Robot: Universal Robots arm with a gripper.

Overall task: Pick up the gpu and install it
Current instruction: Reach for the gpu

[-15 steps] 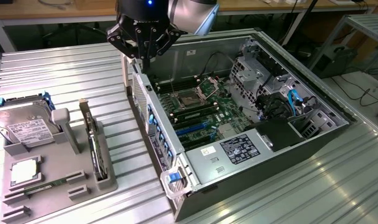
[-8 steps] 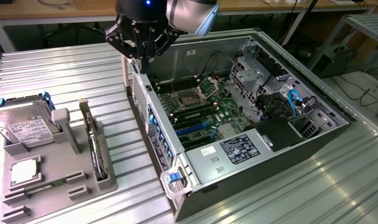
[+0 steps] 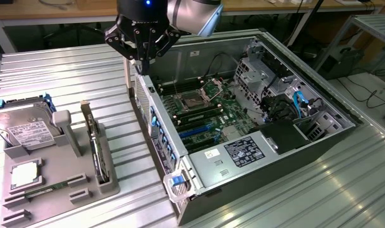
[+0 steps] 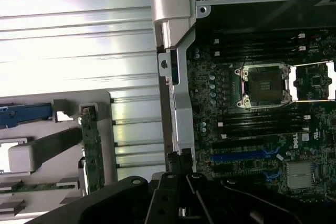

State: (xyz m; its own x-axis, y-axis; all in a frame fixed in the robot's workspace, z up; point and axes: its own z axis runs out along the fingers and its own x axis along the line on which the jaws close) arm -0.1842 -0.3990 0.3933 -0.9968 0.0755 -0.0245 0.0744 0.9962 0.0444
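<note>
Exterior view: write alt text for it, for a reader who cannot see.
A robot arm's shut gripper hangs above one wall of an open computer case, its motherboard exposed. On the exterior view's left, the gpu stands on edge in a grey holder beside a hard drive.

The exterior view looks down from high up and a bit far off at the desk (image 3: 65, 71), with the whole open computer case (image 3: 332, 152) in the middle. The wrist view sits on the arm, close above the case edge, facing straight down past the end effector (image 4: 180, 182). Both see the green board (image 3: 202, 107) and the gray tray (image 3: 59, 194).
</note>
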